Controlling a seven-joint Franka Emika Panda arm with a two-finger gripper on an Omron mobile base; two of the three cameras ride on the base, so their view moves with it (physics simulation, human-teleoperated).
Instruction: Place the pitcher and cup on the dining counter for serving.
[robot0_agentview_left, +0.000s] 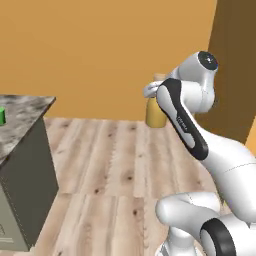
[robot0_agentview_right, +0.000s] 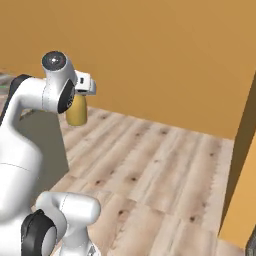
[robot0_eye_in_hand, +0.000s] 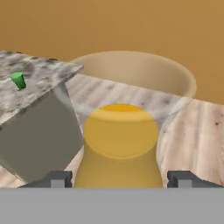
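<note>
Small bright green tapered cup (robot0_eye_in_hand: 18, 80) already standing on the mottled grey-and-black marble dining counter (robot0_eye_in_hand: 41, 76), at ten o'clock in the hand view; mustard-yellow bottle-shaped pitcher (robot0_eye_in_hand: 120, 148) aloft over the wooden floor (robot0_agentview_right: 150, 165), not yet delivered. Fingers (robot0_eye_in_hand: 55, 179) spread wide and clamped against the pitcher's rounded body. Counter corner near at nine o'clock, open floor elsewhere.
</note>
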